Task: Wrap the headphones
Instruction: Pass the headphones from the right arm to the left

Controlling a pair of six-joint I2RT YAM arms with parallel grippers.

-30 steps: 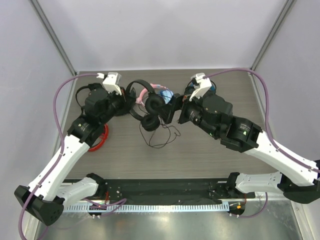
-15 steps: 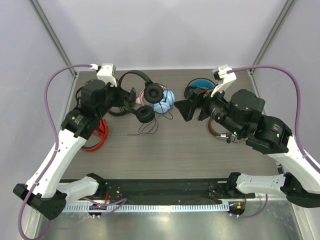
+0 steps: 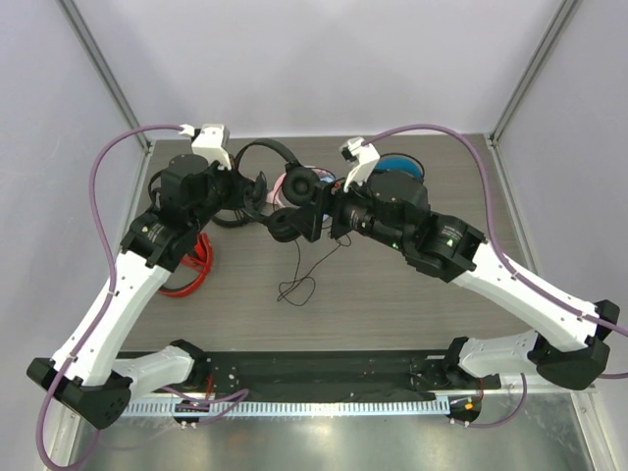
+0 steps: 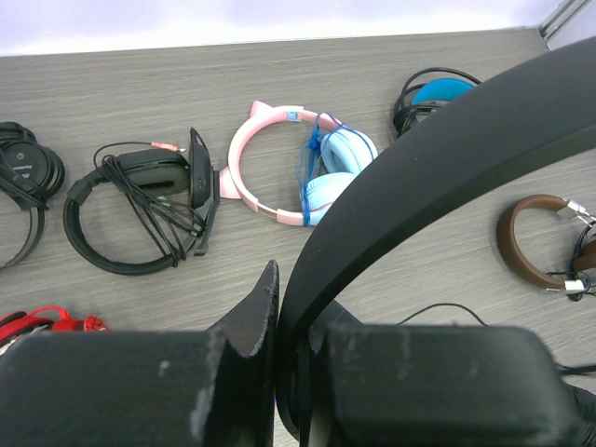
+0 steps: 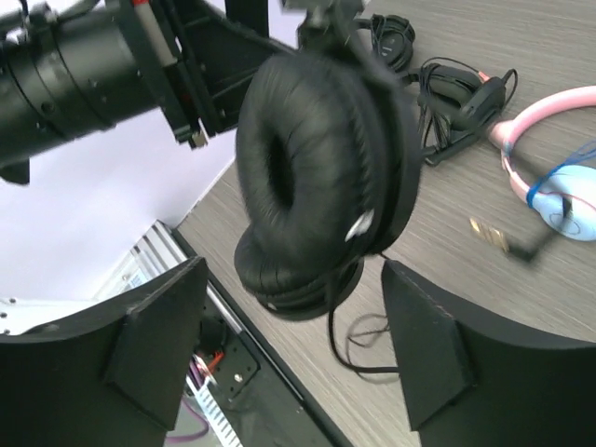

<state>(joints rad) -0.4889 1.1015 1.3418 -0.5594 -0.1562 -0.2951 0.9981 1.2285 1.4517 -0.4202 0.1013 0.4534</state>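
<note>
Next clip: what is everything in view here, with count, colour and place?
held headphones: one, black, lifted mid-table, cable dangling
cat-ear headphones: one, pink and blue, back centre
headset: one, black, back left
on-ear headphones: one, black, far left
blue-lined headphones: one, black, back right
brown headphones: one, brown, right side
red hoop-shaped item: one, red, left edge
table: one, grey wood-grain, underneath
left tool: one, black, shut on the held headband
right tool: one, black, open either side of the earcups

No text, brand, number or sign can be read. A faint pale mark on the small black earcup (image 4: 20,168), far left of the pink headphones (image 4: 346,149), is too small to make out.
</note>
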